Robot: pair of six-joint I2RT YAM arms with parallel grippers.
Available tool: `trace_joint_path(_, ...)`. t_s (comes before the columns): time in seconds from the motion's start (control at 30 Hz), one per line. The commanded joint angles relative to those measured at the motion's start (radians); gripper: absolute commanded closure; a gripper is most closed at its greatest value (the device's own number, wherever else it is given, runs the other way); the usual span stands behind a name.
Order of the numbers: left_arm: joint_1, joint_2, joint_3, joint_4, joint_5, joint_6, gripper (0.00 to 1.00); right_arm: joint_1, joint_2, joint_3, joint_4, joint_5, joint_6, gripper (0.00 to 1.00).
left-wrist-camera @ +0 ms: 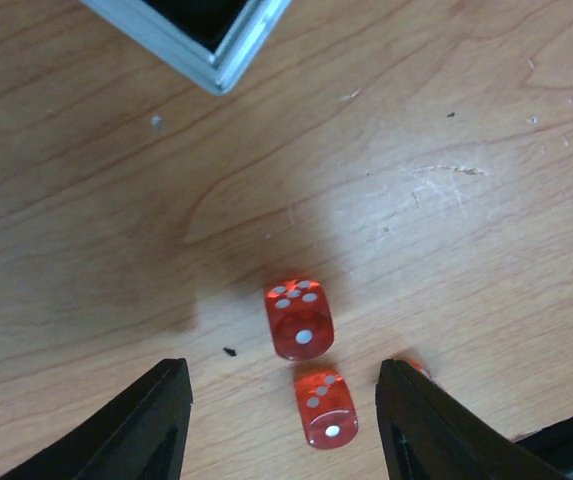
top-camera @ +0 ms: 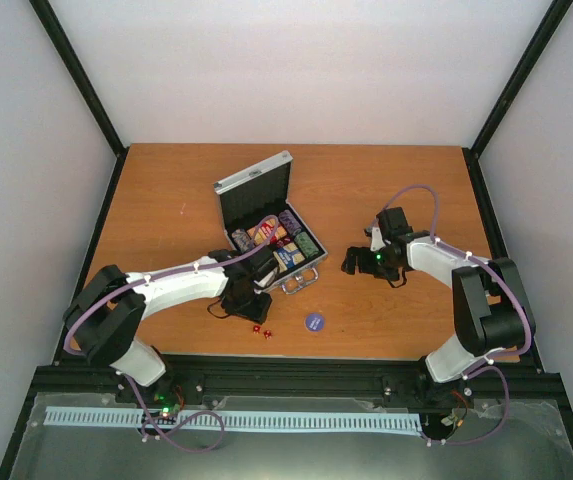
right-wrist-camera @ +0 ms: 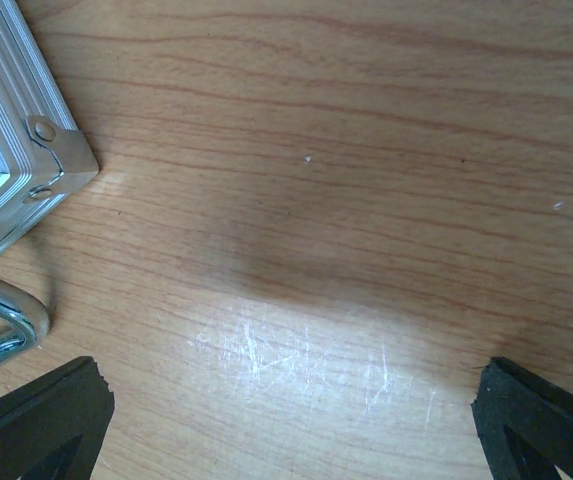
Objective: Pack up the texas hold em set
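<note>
The left hand [left-wrist-camera: 284, 382] hangs low over the bench [top-camera: 166, 200] close to its near edge, left of the middle. Its fingers are spread and touch nothing. Two red dice [left-wrist-camera: 299, 320] lie close together on the wood between them. At the middle of the bench the silver case [top-camera: 256, 178] stands open, lid raised toward the far edge, with chip stacks [top-camera: 304, 243] and the red-orange card box [top-camera: 266, 231] inside. The blue-purple disc [top-camera: 314, 322] lies by the near edge, right of the dice. The right hand [right-wrist-camera: 288, 385] is spread wide, holding nothing, just beside a corner of the case.
</note>
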Motion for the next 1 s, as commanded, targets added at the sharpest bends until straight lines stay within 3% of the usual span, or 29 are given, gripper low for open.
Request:
trace_joint_path(0.0,0.000,0.035,0.035,0.045,0.043,-0.048,0.47,-0.006,-0.003,-0.041,-0.015,-0.009,0.002,0.00)
trace_joint_path(0.13,-0.001,0.072,0.048,0.056,0.031,-0.044,0.57,-0.005,-0.006,-0.049,-0.013,-0.009,0.001,0.00)
trace_joint_path(0.43,-0.001,0.097,0.058,0.056,0.001,-0.042,0.99,-0.006,-0.006,-0.047,-0.014,-0.006,0.002,0.00)
trace_joint_path(0.67,-0.001,0.006,0.191,-0.146,-0.063,0.057,0.99,-0.006,-0.001,-0.046,-0.014,-0.002,-0.001,0.00)
trace_joint_path(0.77,0.003,-0.030,0.290,-0.213,-0.144,0.157,0.93,-0.005,0.006,-0.043,-0.010,-0.004,0.000,0.00)
trace_joint_path(0.83,0.022,-0.018,0.339,-0.216,-0.193,0.243,0.88,-0.006,0.011,-0.043,-0.006,-0.008,0.004,0.00)
trace_joint_path(0.97,0.114,0.057,0.382,-0.115,-0.196,0.409,0.89,-0.007,0.016,-0.036,-0.003,-0.008,0.002,0.00)
